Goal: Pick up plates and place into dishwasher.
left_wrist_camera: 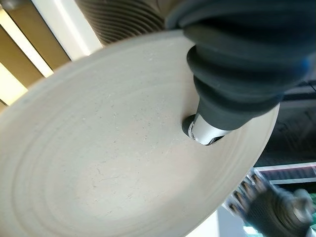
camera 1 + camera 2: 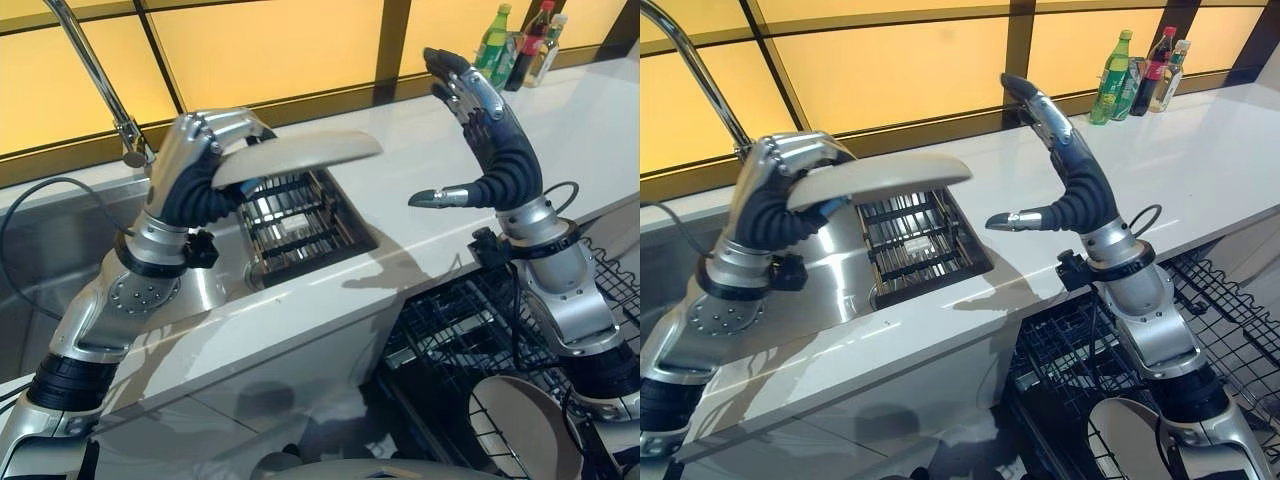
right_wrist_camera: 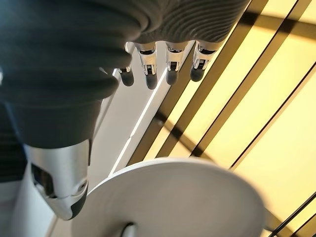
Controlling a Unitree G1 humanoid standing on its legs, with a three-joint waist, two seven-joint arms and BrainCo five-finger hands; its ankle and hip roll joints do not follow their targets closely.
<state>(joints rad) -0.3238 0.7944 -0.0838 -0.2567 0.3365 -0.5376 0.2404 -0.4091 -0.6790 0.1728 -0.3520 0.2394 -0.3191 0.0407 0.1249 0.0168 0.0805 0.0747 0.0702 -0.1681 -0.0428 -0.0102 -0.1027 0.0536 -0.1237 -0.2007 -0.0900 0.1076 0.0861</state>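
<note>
A pale grey-beige plate [image 2: 300,155] is held roughly level above the sink's wire rack [image 2: 295,225]. My left hand [image 2: 195,160] is shut on its left rim, fingers curled over the top and the thumb [image 1: 207,131] pressed on its underside. My right hand [image 2: 495,140] is raised over the counter to the right of the plate and apart from it. That hand is open, its fingers [image 3: 170,69] straight, with the plate [image 3: 182,197] showing past them. The black dishwasher rack [image 2: 450,330] is pulled out at lower right, below the counter edge.
One plate [image 2: 520,420] stands in the dishwasher rack and my own body shows at the bottom edge. A tall faucet [image 2: 95,70] rises at the left over the steel sink [image 2: 215,285]. Several bottles [image 2: 520,45] stand at the back right of the white counter [image 2: 600,120].
</note>
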